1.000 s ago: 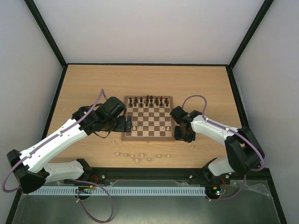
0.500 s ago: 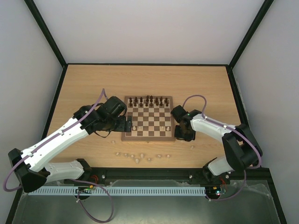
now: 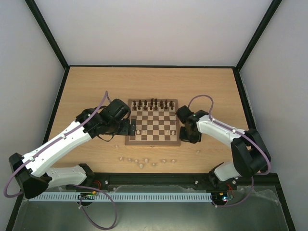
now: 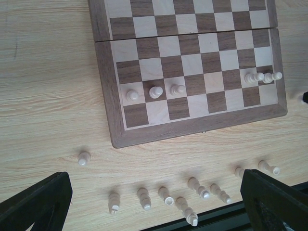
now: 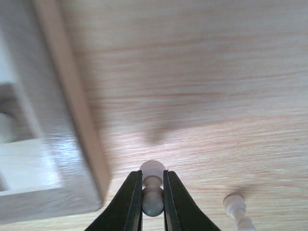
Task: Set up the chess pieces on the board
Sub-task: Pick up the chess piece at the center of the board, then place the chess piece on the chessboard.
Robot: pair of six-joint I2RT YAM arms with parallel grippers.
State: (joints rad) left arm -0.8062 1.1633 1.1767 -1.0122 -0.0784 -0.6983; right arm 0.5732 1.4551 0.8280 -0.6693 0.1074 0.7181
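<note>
Right tool (image 5: 153, 191) pinched shut on cream piece (image 5: 152, 169), now lifted off tabletop (image 5: 202, 72) beside board (image 5: 72, 110). Left tool (image 4: 154, 192) hung wide open.

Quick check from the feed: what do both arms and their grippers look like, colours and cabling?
Both the left arm and right arm have white link shells with black joints and wrists. A lilac cable loops along each. The left gripper and right gripper have black, wedge-shaped fingers.

White arm links (image 3: 57, 142), black joints (image 3: 115, 111), looping purple cables (image 3: 202, 96), black tapered tool fingers (image 5: 131, 202)
</note>
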